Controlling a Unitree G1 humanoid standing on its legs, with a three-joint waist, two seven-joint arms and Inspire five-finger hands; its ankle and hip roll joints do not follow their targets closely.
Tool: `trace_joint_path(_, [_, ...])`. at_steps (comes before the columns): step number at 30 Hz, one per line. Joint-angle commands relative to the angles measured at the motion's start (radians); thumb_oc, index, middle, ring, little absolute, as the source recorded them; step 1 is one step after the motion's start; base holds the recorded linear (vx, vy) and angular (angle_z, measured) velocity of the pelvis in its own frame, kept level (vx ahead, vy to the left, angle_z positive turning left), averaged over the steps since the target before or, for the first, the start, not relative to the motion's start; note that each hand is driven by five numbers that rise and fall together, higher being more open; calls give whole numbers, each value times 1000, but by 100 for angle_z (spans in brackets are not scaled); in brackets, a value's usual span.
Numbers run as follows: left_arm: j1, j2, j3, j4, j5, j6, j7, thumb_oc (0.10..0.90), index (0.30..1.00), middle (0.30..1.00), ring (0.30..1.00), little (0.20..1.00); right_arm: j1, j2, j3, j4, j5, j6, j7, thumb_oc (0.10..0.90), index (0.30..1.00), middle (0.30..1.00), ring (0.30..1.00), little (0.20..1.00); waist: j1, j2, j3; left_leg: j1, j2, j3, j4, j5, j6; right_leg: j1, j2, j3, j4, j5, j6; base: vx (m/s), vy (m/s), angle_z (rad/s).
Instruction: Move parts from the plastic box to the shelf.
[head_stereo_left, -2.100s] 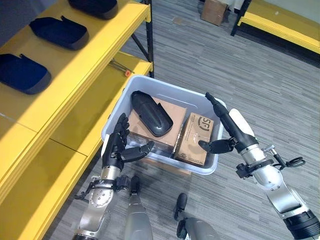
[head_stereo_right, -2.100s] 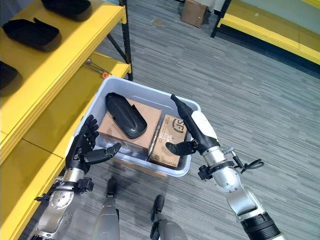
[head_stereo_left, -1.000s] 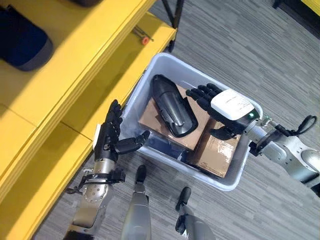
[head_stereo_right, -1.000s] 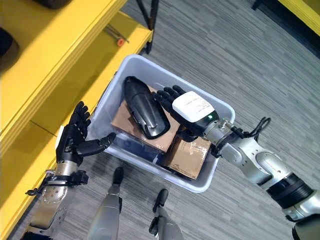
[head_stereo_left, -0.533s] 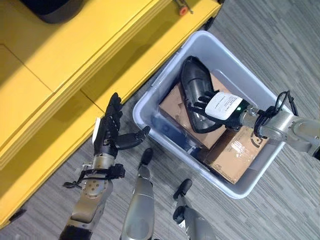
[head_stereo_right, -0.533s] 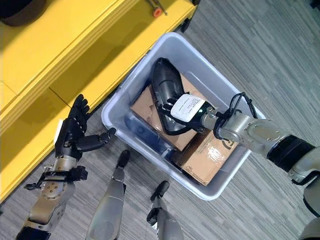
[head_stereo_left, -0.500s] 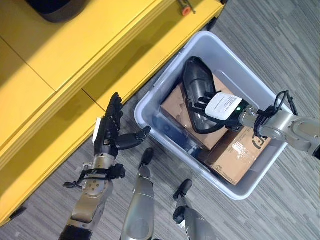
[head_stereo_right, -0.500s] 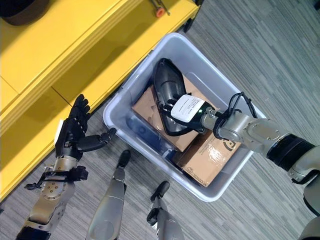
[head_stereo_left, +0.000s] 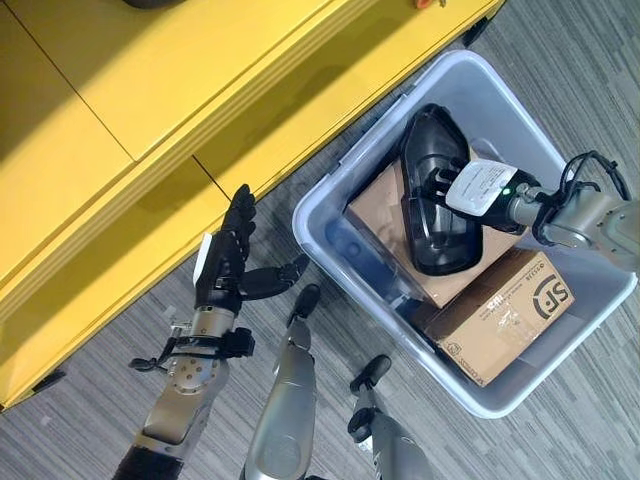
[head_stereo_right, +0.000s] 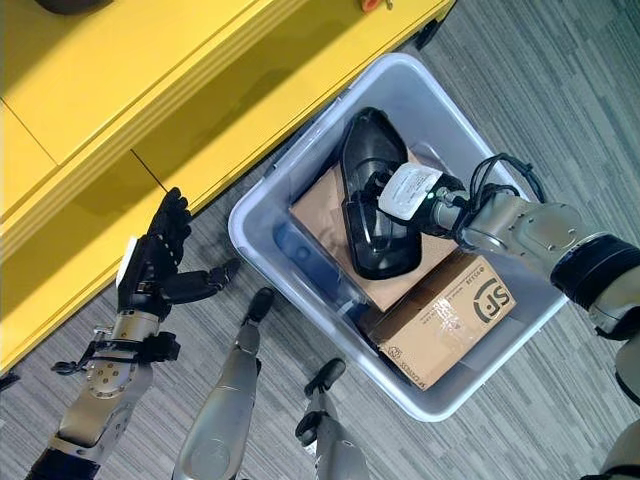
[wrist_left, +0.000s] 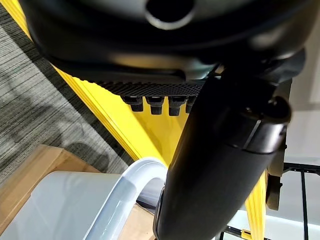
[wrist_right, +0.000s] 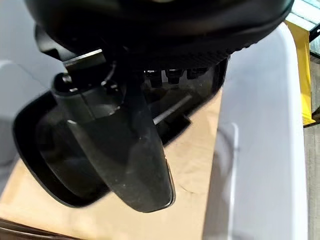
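While your right hand (head_stereo_right: 408, 192) reaches into the glossy black moulded shell part (head_stereo_right: 372, 200) atop the brown cardboard box (head_stereo_right: 330, 213) in the translucent grey plastic box (head_stereo_right: 262, 205), its finger closure isn't visible; lifting early risks dropping it. Your left hand (head_stereo_left: 226, 266) waits splayed.

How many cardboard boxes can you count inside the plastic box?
2: a larger cardboard box lying under the black part, and a smaller cardboard box beside it, nearer the plastic box corner. More may be hidden underneath.
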Motion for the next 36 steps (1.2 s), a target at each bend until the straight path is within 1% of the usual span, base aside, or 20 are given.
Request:
trace_joint_path(1, [-32,83,34,-137,12,-112,-8,900,1000,1000,1000,1000,-133,-76,30,36,-37,30,-20,900,1000,1000,1000,1000,22,-76,40,-68,-39,42,-27,25,-31,230,16,-11,28,-75,13,11,-2,6])
trace_joint_path(5, [-34,93,40,-144,14,-110,-4,900,1000,1000,1000,1000,-133,-91,30,68,-59,36,-24,900,1000,1000,1000,1000,24,-89,47,-87,-46,39,-25,23,-32,222,17,-19,18,-72,15,7,0,2])
trace_joint_path(9, [-35,89,44,-138,16,-112,1,900,1000,1000,1000,1000,-126,-98,30,112,-68,48,-33,900,1000,1000,1000,1000,18,-88,52,-105,-54,37,-23,22,-32,217,17,-24,10,-66,17,5,0,2])
trace_joint_path(15, [-38,73,52,-142,11,-117,10,900,1000,1000,1000,1000,-108,-85,30,168,-80,63,-50,900,1000,1000,1000,1000,14,-67,59,-140,-70,31,-16,20,-32,202,19,-39,5,-68,18,1,-1,2])
trace_joint_path(17, [-38,71,54,-143,12,-119,11,900,1000,1000,1000,1000,-104,-84,30,171,-82,65,-50,900,1000,1000,1000,1000,13,-64,60,-144,-71,31,-16,20,-32,198,20,-40,3,-69,18,5,-1,5])
trace_joint_path(18, [-42,63,55,-141,14,-120,15,900,1000,1000,1000,1000,-102,-72,30,171,-81,66,-52,900,1000,1000,1000,1000,8,-57,64,-155,-73,30,-12,18,-31,193,21,-41,0,-71,18,0,0,0])
trace_joint_path(22, [-44,48,57,-139,12,-122,21,900,1000,1000,1000,1000,-98,-52,30,173,-85,69,-57,900,1000,1000,1000,1000,5,-45,70,-175,-78,25,-8,17,-30,181,21,-47,-2,-70,21,0,0,0])
trace_joint_path(29, [-46,35,54,-138,10,-125,28,900,1000,1000,1000,1000,-94,-31,30,161,-97,65,-62,900,1000,1000,1000,1000,0,-35,70,-196,-86,23,0,13,-27,170,22,-52,-2,-74,21,2,2,7])
trace_joint_path(30, [-46,31,57,-136,11,-126,30,900,1000,1000,1000,1000,-93,-18,30,132,-105,55,-59,900,1000,1000,1000,1000,-3,-34,70,-202,-87,23,-2,13,-26,163,25,-53,-2,-78,22,-3,6,5])
trace_joint_path(36, [-49,32,53,-144,17,-125,32,900,1000,1000,1000,1000,-66,-6,30,81,-113,29,-37,900,1000,1000,1000,1000,-5,-32,70,-208,-90,18,-7,16,-28,159,32,-62,-2,-88,20,-2,-3,3])
